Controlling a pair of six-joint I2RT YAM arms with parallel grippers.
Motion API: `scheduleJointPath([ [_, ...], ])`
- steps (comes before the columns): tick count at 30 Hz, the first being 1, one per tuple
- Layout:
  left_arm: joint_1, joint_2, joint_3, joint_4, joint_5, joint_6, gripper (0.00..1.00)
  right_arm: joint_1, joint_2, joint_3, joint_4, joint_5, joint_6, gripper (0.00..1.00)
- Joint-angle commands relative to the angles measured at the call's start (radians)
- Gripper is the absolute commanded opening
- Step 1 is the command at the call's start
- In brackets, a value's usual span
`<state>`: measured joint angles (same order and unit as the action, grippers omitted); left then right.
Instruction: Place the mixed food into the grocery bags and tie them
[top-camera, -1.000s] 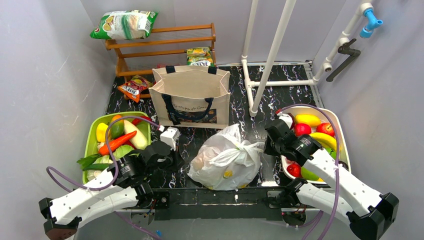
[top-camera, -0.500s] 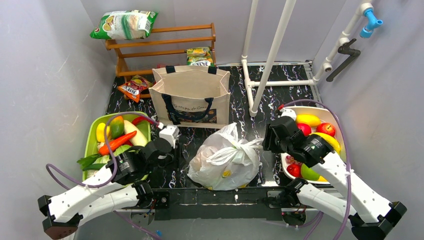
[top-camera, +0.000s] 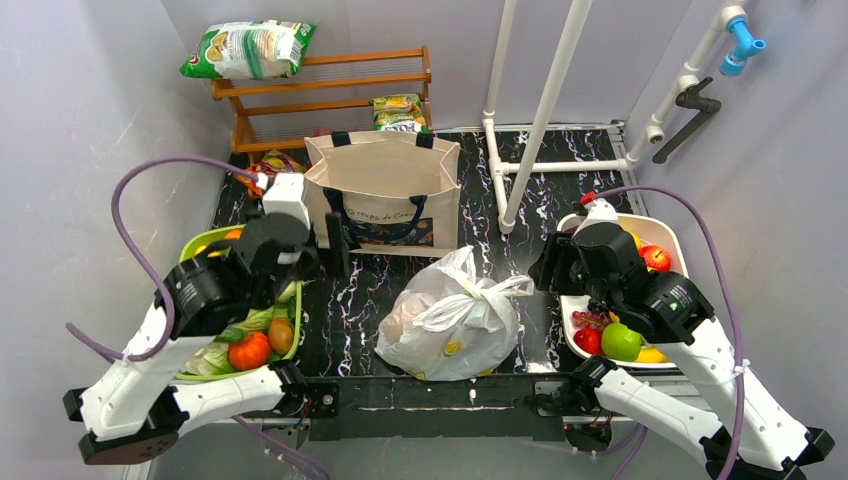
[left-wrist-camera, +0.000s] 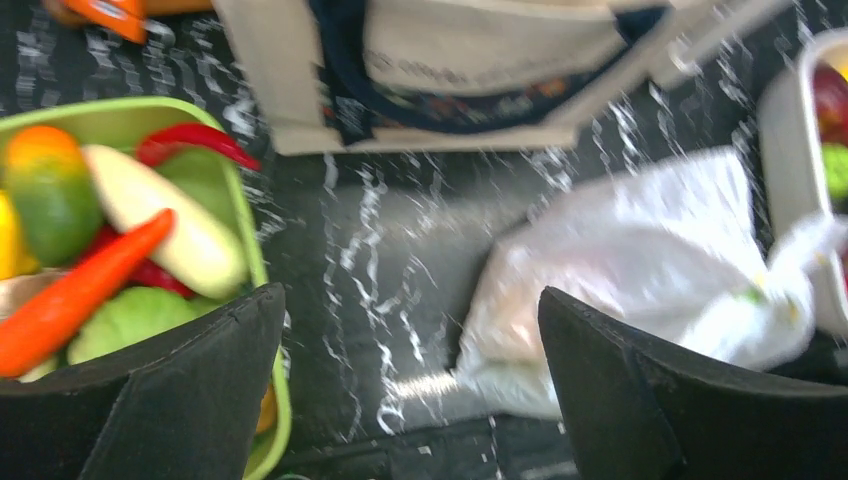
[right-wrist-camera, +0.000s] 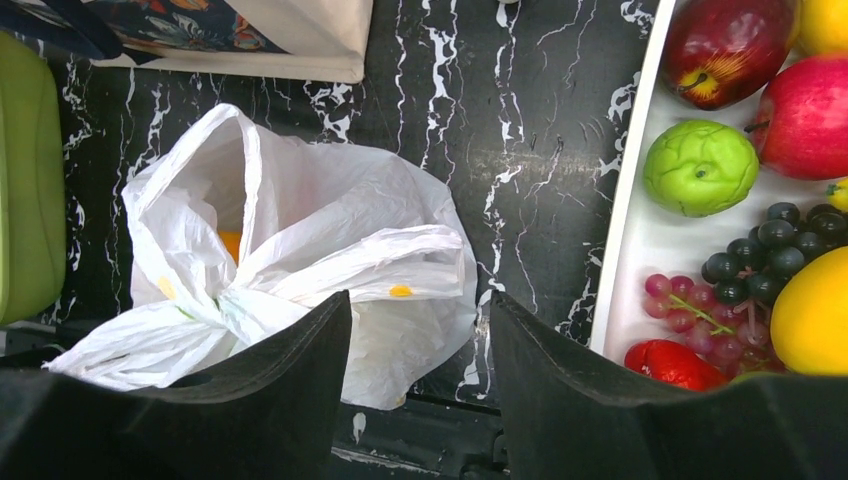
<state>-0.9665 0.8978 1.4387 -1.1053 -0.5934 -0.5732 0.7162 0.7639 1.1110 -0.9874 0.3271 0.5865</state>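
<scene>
A white plastic bag (top-camera: 452, 318) lies at the table's front middle, its handles bunched in a knot (right-wrist-camera: 222, 300), and something orange shows inside. The beige tote (top-camera: 385, 190) stands open behind it. Vegetables fill the green tray (top-camera: 196, 243), among them a carrot (left-wrist-camera: 80, 290). Apples (right-wrist-camera: 725, 45) and grapes (right-wrist-camera: 775, 240) lie in the white tray (right-wrist-camera: 625, 230). My left gripper (top-camera: 335, 243) (left-wrist-camera: 410, 295) hangs open and empty between the green tray and the tote. The right gripper (top-camera: 550, 270) (right-wrist-camera: 420, 298) is open and empty above the bag's right edge.
A wooden rack (top-camera: 320, 85) at the back holds snack packets (top-camera: 397, 110), with a green packet (top-camera: 250, 48) on top. An orange packet (left-wrist-camera: 110, 12) lies left of the tote. White pipes (top-camera: 545, 110) rise behind the right tray. Grey walls close both sides.
Both grippers have opened. The left arm has lifted and swung back from the plastic bag toward the tote. The right arm has risen.
</scene>
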Motion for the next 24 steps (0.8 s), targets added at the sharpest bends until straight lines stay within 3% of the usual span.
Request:
scheduleJointPath([
  [1,0.251,0.095,0.105,-0.021,0.061,0.175,0.98,-0.001,0.000,0.019,0.010,-0.043,-0.004,0.61],
  [4,0.463,0.167,0.157,0.044,0.206,0.228,0.98,-0.001,-0.007,0.007,0.011,-0.055,0.009,0.61],
  [10,0.753,0.352,0.262,0.084,0.342,0.242,0.98,-0.001,-0.030,0.010,0.000,-0.077,0.019,0.61],
  [15,1.014,0.380,0.154,0.244,0.499,0.170,0.98,-0.002,-0.044,0.001,-0.008,-0.075,0.019,0.61],
  [19,1.145,0.399,0.037,0.413,0.654,0.140,0.97,-0.002,-0.035,0.002,-0.008,-0.078,0.018,0.61],
  [24,1.260,0.492,0.016,0.434,0.677,0.117,0.96,-0.001,-0.037,-0.001,-0.010,-0.076,0.018,0.61],
])
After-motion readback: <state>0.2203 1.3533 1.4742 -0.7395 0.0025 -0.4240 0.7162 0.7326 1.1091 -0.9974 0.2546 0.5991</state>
